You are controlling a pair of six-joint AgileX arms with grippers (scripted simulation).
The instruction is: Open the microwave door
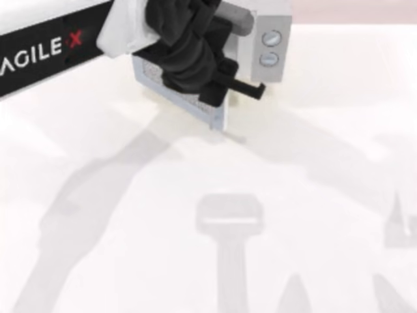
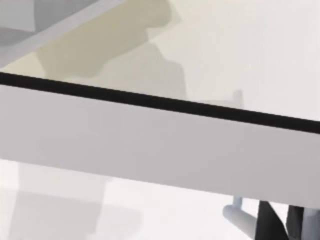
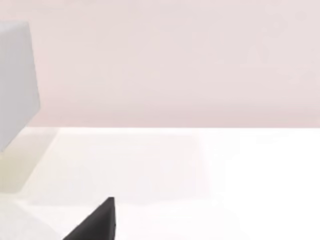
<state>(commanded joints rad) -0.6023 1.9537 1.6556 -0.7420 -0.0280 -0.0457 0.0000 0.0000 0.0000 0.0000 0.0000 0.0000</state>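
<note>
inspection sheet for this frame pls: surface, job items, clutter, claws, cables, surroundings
Surface: pale table, arm shadows only.
Job's things: microwave at the far edge; microwave door swung partly open, free edge towards the camera.
Clutter: nothing seen.
Claws: left claw at the door's free edge by the knob panel; the top view does not settle grip. Right claw shows only a dark tip in its wrist view.
Cables: nothing seen.
Surroundings: plain pinkish backdrop.

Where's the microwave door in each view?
Top: door swung partly open at upper centre, under the left gripper.
Left wrist: door is the wide grey band across the frame, handle beside the fingers.
Right wrist: door not visible.
Shared landmark: the microwave body.
</note>
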